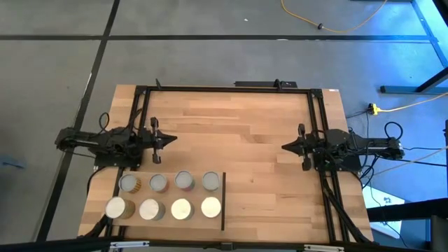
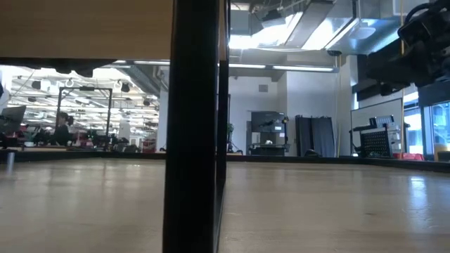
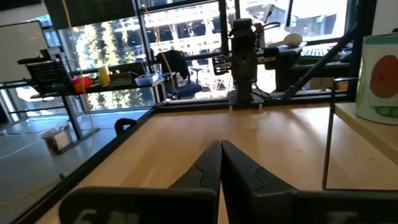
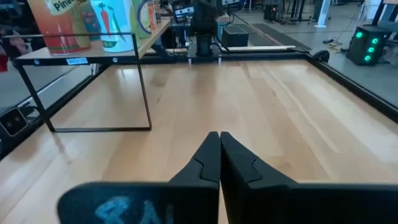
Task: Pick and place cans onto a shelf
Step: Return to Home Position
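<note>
At the near left of the tabletop (image 1: 266, 203) the shelf (image 1: 218, 194) carries all eight cans (image 1: 181, 208), two rows of four, upright, tops silver or whitish, each close beside its neighbours; a black bar (image 1: 223, 203) runs along the shelf's right edge. No can off the shelf, nothing else loose on the table that I can see. Left gripper (image 1: 168, 138) sits at the left side of the table, just far of the shelf, pointing right toward centre; the left wrist view shows its fingers (image 3: 208, 165) pressed together, holding nothing, with one green-labelled can (image 3: 379, 74) up on the shelf off to its side. Right gripper (image 1: 285, 147) mirrors it at the right side, pointing left, well apart from the shelf; its fingers (image 4: 208, 158) are likewise closed tip to tip and empty, with the shelf's black frame (image 4: 144, 93) and several cans on top visible ahead. Low view is mostly the black bar up close and the shelf's underside, cans hidden. Judgement: placing looks finished, the step in hand is the return to home, and both arms look at or near their rest pose. Next move calls for little: settle both arms to rest with claws closed, the left one keeping clear of the far row of cans so nothing gets nudged; no further pick seems needed
</note>
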Controlling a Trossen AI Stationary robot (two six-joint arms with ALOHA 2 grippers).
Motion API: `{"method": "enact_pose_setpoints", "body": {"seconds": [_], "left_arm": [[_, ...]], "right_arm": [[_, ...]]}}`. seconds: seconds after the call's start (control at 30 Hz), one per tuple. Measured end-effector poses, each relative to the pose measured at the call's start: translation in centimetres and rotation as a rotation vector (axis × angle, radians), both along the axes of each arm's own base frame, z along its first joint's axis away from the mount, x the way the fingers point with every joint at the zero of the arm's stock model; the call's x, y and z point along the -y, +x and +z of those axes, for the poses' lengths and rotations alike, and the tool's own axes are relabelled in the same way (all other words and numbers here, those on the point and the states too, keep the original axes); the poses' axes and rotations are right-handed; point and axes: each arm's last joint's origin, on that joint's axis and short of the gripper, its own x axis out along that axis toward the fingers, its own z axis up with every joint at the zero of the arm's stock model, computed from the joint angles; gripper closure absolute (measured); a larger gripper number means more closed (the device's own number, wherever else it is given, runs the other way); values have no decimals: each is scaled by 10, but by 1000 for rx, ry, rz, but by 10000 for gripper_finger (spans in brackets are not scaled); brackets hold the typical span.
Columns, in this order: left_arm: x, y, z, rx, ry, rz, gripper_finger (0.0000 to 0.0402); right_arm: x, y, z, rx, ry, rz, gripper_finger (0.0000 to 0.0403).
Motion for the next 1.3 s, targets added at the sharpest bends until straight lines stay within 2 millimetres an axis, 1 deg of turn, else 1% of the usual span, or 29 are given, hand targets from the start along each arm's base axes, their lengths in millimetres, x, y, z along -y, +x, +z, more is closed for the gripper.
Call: {"method": "enact_pose_setpoints", "body": {"seconds": [0.23, 0.43, 0.53, 0.57, 0.7, 0.83, 0.97, 1.07, 1.2, 1.3], "left_arm": [[-4, 0, 0, 1, -15, 12, 401], [-5, 0, 0, 2, -14, 14, 401], [-5, 0, 0, 2, -16, -12, 401], [-5, 0, 0, 2, -16, -15, 401], [-5, 0, 0, 1, -16, -12, 401], [-5, 1, -4, -32, -28, -19, 401], [-4, 1, -5, -40, -38, -76, 401], [-3, 1, -5, -43, -37, -88, 401], [-3, 1, -5, -45, -37, -97, 402], [-3, 1, -5, -45, -32, -95, 402]], "right_arm": [[0, 0, 3, 33, -36, 7, 402], [0, 2, 11, 145, -75, 17, 402], [-1, 7, 0, 188, -90, 18, 402], [-1, 7, -4, 182, -90, 17, 402], [-1, 7, 2, 210, -97, 19, 402], [-1, 7, 2, 205, -95, 33, 402], [-1, 7, 0, 196, -97, 35, 402], [-1, 8, -3, 183, -86, 34, 402], [-1, 8, -3, 181, -66, 39, 395], [-1, 8, -3, 182, -95, 43, 385]]}}
